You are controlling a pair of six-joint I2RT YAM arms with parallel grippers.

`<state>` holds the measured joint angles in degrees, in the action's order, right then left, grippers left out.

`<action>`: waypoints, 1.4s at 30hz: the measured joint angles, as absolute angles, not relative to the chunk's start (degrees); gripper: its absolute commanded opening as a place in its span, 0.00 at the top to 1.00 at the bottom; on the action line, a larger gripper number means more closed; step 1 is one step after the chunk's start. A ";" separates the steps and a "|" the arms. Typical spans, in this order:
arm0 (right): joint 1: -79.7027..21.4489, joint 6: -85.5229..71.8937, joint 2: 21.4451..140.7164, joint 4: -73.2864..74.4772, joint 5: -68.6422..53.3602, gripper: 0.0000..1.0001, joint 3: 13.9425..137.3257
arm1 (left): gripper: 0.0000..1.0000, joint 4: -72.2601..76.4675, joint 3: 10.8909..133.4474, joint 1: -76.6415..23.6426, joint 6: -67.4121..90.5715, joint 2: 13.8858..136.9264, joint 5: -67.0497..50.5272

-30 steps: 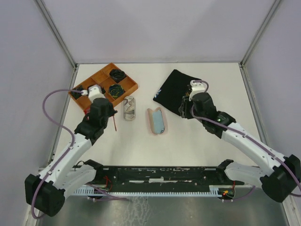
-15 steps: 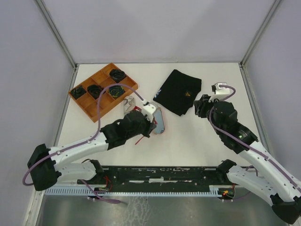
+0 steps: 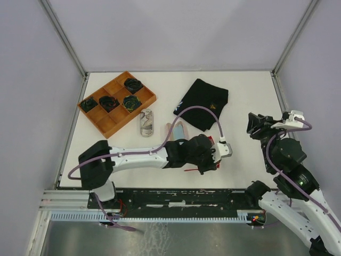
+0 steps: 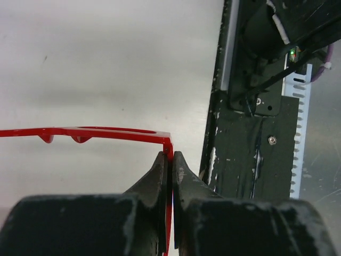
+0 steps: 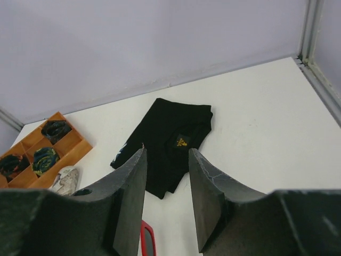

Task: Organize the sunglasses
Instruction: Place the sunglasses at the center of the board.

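Within the last second I swung my left gripper (image 4: 171,160) from beside the tray (image 3: 113,121) to the table's near middle; it was clenched on the red sunglasses (image 4: 96,132) at the hinge, lifted clear; my right gripper (image 5: 167,156) had backed off the black cloth (image 5: 176,125), spread and empty; stowing remained.

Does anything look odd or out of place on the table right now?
The red sunglasses are pinched only at one hinge corner by the left gripper, the frame jutting sideways. Nothing else stands out.
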<state>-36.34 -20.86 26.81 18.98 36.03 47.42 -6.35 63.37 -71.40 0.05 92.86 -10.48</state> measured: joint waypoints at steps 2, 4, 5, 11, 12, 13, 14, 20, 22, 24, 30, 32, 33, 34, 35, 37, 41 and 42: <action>-36.34 -20.60 25.89 19.81 37.32 0.54 47.42 | 0.97 -6.72 66.94 -71.37 -2.02 96.71 -13.47; -36.34 -20.32 25.36 21.26 38.37 0.54 47.42 | 0.97 -7.33 69.84 -71.40 -3.60 99.81 -15.66; -36.34 -20.23 25.15 21.87 38.74 0.54 47.42 | 0.97 -7.68 71.40 -71.42 -4.38 101.54 -16.80; -36.34 -19.84 24.03 24.47 40.97 0.54 47.42 | 0.97 -10.33 79.13 -71.66 -7.64 109.82 -21.41; -36.34 -19.86 24.03 24.73 41.17 0.53 47.42 | 0.97 -10.74 80.44 -71.77 -8.32 111.20 -21.96; -36.34 -19.94 24.10 25.12 41.28 0.53 47.42 | 0.97 -10.92 81.30 -71.81 -8.91 112.20 -22.59; -36.34 -20.14 24.23 25.47 41.39 0.53 47.42 | 0.97 -11.09 81.91 -71.85 -9.56 113.10 -22.83; -36.34 -23.53 29.85 30.02 41.45 0.52 47.77 | 0.95 -13.67 82.78 -71.61 -11.68 116.05 -21.96; -36.34 -24.73 31.83 31.86 41.43 0.52 47.77 | 0.91 -13.54 82.13 -71.24 -12.14 116.18 -21.28; -36.34 -25.52 32.82 32.99 41.47 0.51 47.77 | 0.85 -13.17 81.19 -70.85 -12.43 116.18 -20.99; -36.34 -26.41 33.23 35.31 41.67 0.50 48.36 | 0.71 -12.29 79.20 -69.95 -12.51 116.22 -19.99; -36.34 -26.41 33.04 35.44 41.69 0.49 48.93 | 0.67 -11.33 78.50 -69.71 -12.51 116.22 -19.68; -36.34 -26.33 32.75 35.44 41.69 0.49 49.06 | 0.65 -10.68 78.08 -69.58 -12.49 116.22 -19.57; -36.34 -26.30 32.47 35.46 41.69 0.49 49.15 | 0.63 -10.07 77.60 -69.45 -12.51 116.22 -19.55; -36.34 -26.15 32.08 35.53 41.69 0.49 49.28 | 0.62 -9.63 77.19 -69.41 -12.49 116.22 -19.53; -36.34 -25.85 31.40 35.62 41.95 0.48 49.56 | 0.61 -8.80 76.23 -69.19 -12.49 116.20 -19.55; -36.34 -25.36 30.06 35.73 42.96 0.48 50.17 | 0.60 -6.26 72.42 -68.47 -12.25 113.99 -19.55; -36.34 -25.28 29.71 35.77 43.24 0.48 50.26 | 0.60 -5.34 70.87 -68.20 -11.90 112.49 -19.55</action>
<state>-36.34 -25.28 29.71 35.77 43.24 50.26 -5.34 70.87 -68.20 -11.90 112.49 -19.55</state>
